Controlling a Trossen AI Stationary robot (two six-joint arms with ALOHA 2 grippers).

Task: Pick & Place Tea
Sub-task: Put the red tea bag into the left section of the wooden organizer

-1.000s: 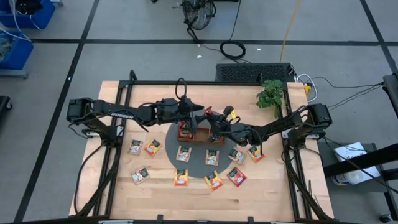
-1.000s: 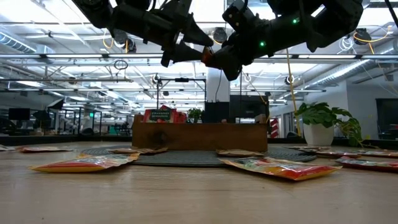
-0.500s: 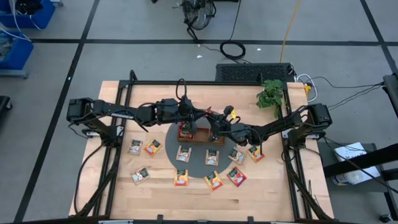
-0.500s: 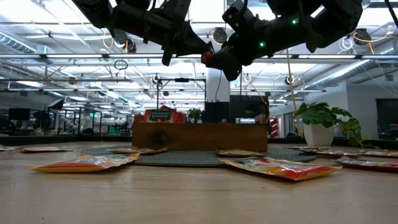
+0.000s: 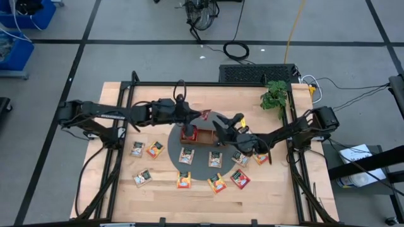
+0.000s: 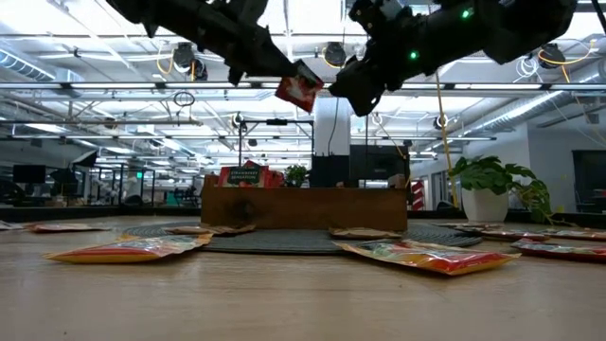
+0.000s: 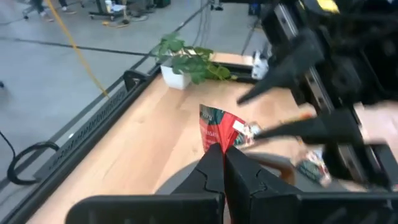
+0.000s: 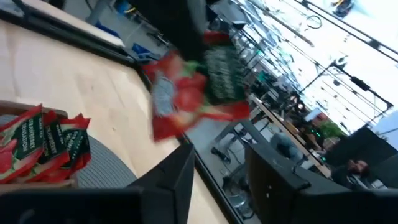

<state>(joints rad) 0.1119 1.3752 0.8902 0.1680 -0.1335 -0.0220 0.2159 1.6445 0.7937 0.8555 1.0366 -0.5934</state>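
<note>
Clenched on one edge of a small flat red tea-bag packet (image 6: 299,87), my left tool (image 5: 191,115) holds it above the brown wooden tray (image 6: 303,207), clear for dropping in, while my right tool (image 5: 226,125), released, hangs above the tray's right part.

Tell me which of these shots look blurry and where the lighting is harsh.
Right wrist view: the red tea packet is smeared by motion. Left wrist view: the right arm behind the packet is blurred. Low view: bright ceiling lights silhouette both arms. High view: even light, sharp, soft shadows on the table.
</note>
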